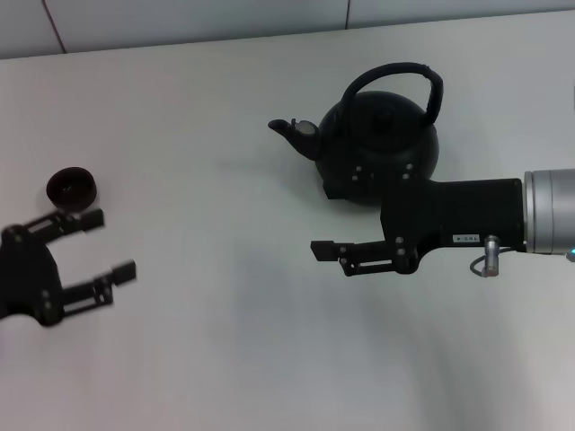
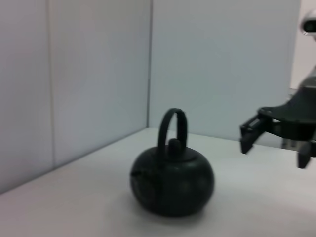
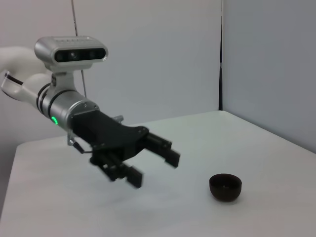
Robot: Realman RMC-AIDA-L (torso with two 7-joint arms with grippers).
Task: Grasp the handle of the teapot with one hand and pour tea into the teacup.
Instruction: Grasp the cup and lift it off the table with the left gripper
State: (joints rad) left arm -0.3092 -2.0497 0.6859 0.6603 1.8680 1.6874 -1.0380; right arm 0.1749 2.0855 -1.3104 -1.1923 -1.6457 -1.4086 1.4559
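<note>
Head view: right gripper (image 1: 325, 220) seemingly open beside teapot (image 1: 382, 144).

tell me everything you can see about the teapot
The teapot is a round, matte-black, kettle-shaped pot standing upright on the white table. A thick arched handle rises over its top, above a small lid with a knob. A short stubby spout points toward the robot's left, in the general direction of the teacup far across the table. Nothing grips it: the right tool hangs open in front of it, its fingers clear of the handle.
</note>
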